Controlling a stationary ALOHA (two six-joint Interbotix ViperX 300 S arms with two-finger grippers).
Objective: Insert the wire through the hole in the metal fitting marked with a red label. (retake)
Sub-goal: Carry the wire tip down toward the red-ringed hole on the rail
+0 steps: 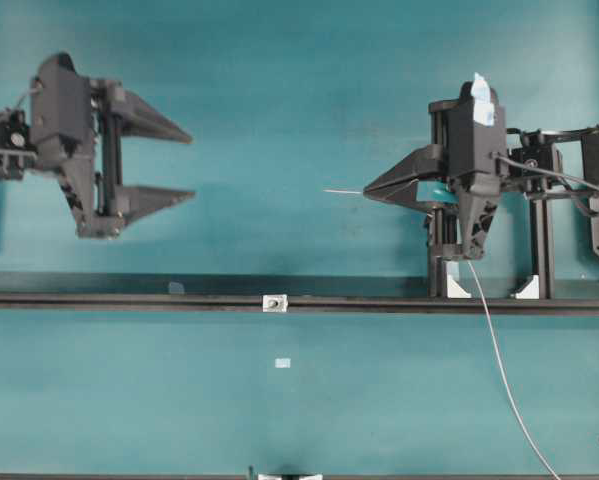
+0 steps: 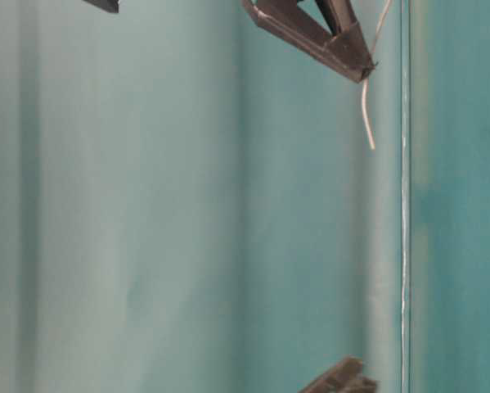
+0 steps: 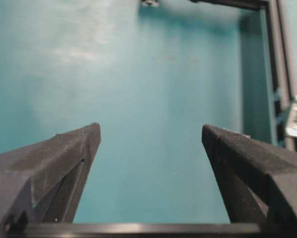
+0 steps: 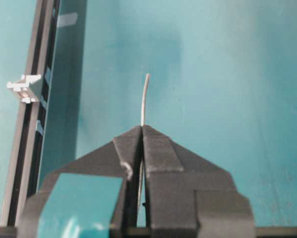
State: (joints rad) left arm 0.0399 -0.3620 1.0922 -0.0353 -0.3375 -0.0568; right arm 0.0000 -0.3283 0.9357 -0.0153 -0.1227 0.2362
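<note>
Pinching the wire (image 4: 145,99) in my closed right gripper (image 4: 142,128), I hold my left gripper (image 3: 150,136) open, well apart from the metal fitting (image 1: 274,302).

This is looking like a robotics lab bench — not a home or a shop. A plain teal surface (image 1: 279,100) is covering the whole table, and a black metal rail (image 1: 129,300) is running across it from side to side. Two black robot arms are standing above the rail, one at each end, and a small metal fitting (image 1: 274,302) is sitting on the rail near its middle — a test fixture. White brackets (image 1: 457,288) are holding a dark frame against the rail.
</note>
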